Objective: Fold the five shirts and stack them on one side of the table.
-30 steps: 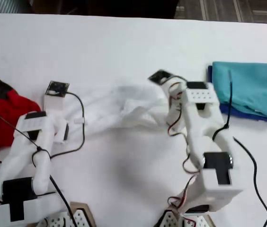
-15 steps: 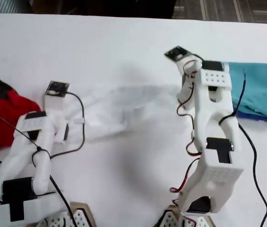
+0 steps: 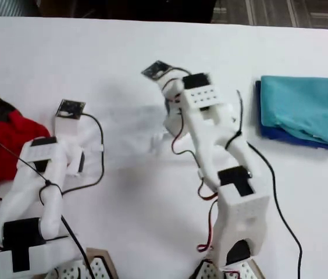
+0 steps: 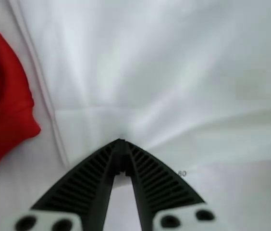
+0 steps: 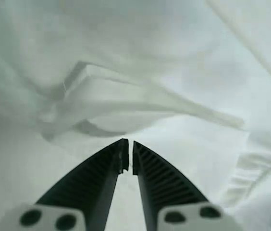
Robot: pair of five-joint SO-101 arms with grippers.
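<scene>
On the table (image 3: 152,52), a limp white shirt (image 3: 126,131) lies between two arms

Across the middle of the table the white shirt is spread thin and rumpled, pale against the pale top. Against the right edge a folded teal shirt (image 3: 309,107) rests on a folded blue shirt (image 3: 268,132), so a stack has been started there. At the left edge a red shirt (image 3: 4,145) lies bunched and unfolded.

The left gripper (image 4: 121,147) is clamped on the white shirt near its left end, just beside the red shirt, with creases fanning out from the jaw tips. The right gripper (image 5: 127,147) hangs over the shirt's right part with its jaws drawn almost together, leaving only a slit. Whether any cloth is caught there I cannot tell.

The cloth looks light and wholly soft, so it should sag, drag and bunch rather than hold a line. A doubled hem or corner, like the thick folded edge under the right gripper, should give the surest hold. Both ends probably need drawing taut before any fold.
</scene>
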